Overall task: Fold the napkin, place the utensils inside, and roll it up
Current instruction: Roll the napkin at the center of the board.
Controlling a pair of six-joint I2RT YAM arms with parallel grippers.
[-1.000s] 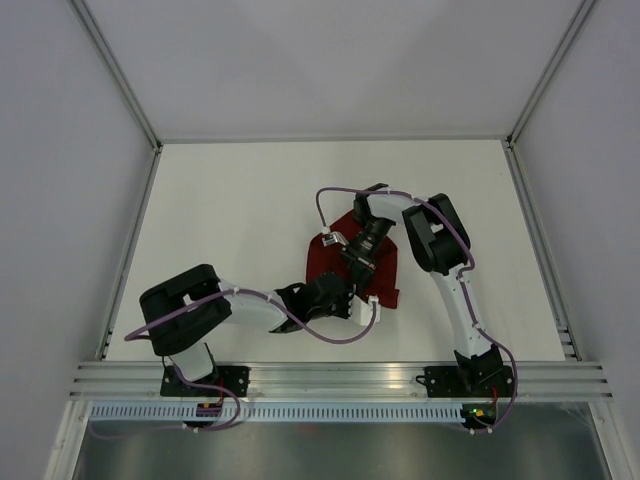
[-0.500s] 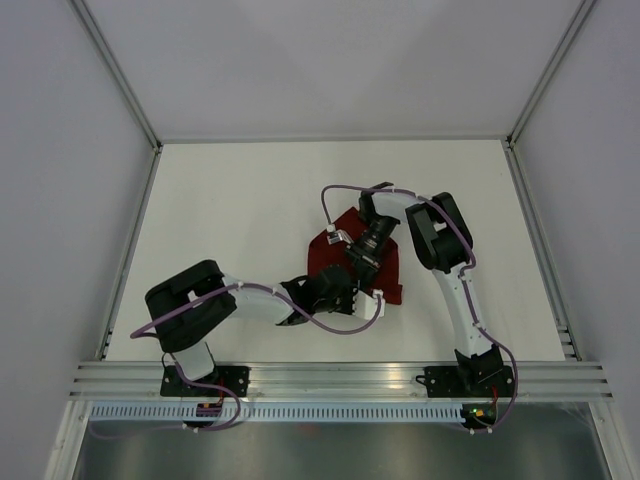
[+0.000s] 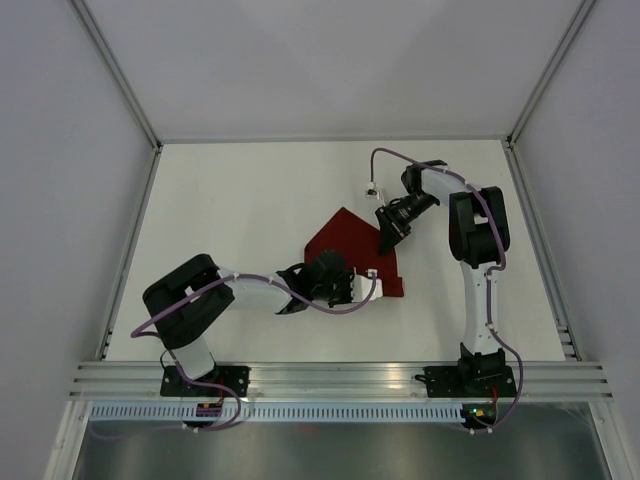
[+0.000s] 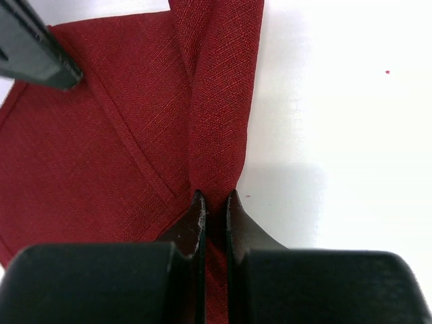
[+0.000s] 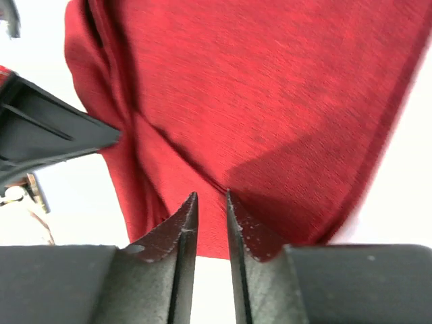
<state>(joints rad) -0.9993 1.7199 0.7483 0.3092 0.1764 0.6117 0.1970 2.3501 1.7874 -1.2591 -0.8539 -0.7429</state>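
The dark red square cloth napkin [image 3: 345,245] lies partly folded on the white desk [image 3: 230,210], just right of centre in the overhead view. Our left end effector [image 4: 216,199] is closed to a thin slit on a raised pleat at the napkin's lower edge, at the bottom centre of the left wrist view; our right end effector [image 5: 210,199] hovers over the cloth's upper right edge, fingers almost together with nothing between them. We judge the fabric soft, light and limp; it should sag and wrinkle rather than hold a crease unaided. It wants pinching at a hem or corner, ideally at 2 points at once, then drawing flat along the desk.
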